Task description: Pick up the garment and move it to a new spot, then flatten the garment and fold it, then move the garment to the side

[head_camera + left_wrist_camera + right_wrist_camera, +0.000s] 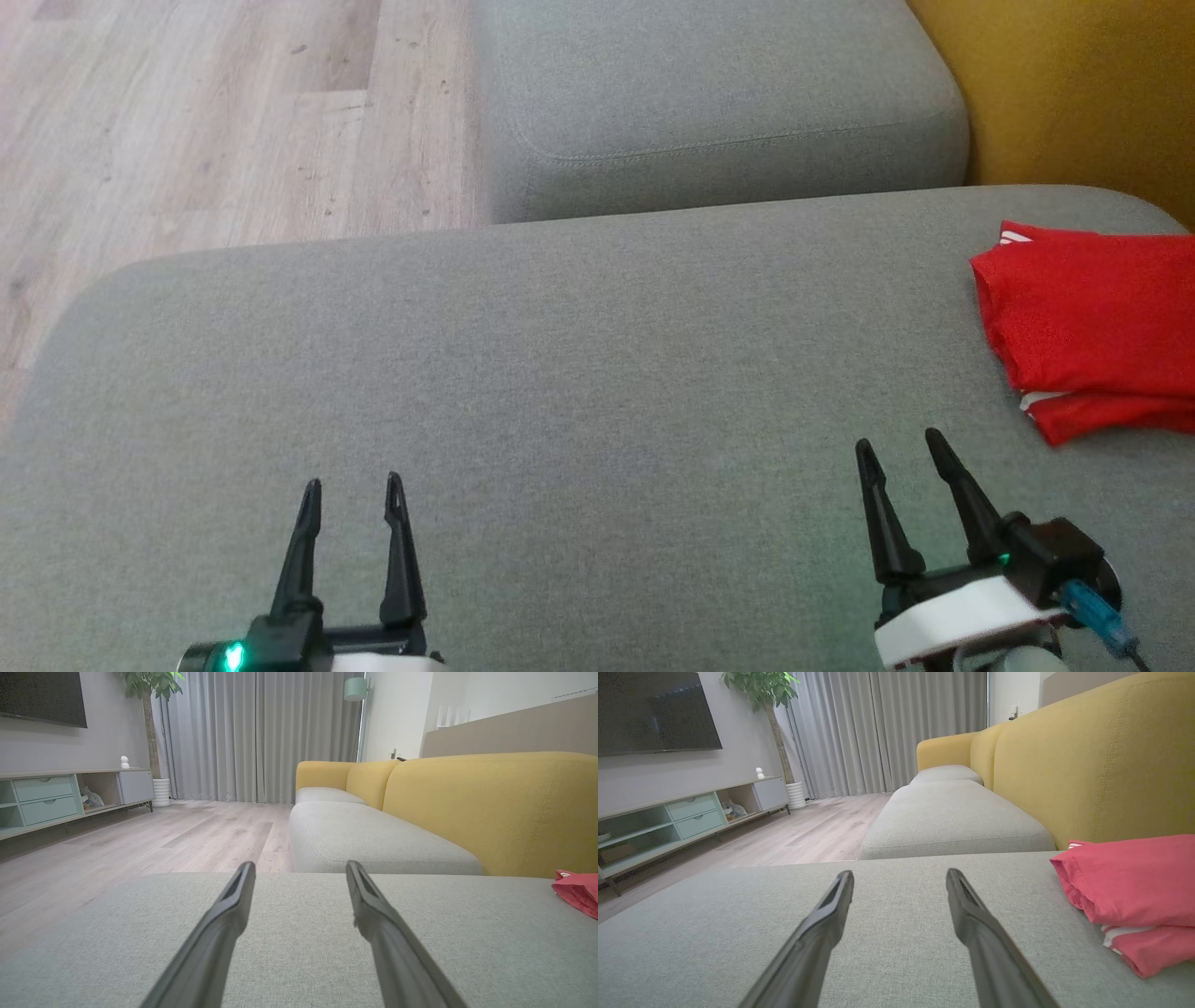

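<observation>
I see the folded red fabric garment (1092, 327) lying at the right side of the grey fabric sofa seat (560, 373) | my left gripper (353, 481): fingers apart, empty | my right gripper (898, 441): fingers apart, empty, near the garment.

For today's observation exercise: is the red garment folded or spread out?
Folded: the red garment lies in compact stacked layers.

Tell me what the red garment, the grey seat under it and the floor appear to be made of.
Red garment: thin, soft cloth with a matte finish. It lies in limp folds with white trim at the edges, so possibly sports jersey.
Grey seat: woven upholstery fabric, matte, with a fine flecked weave.
Floor: pale planks with grain and visible joints. It could be wood or laminate; I cannot tell which.
</observation>
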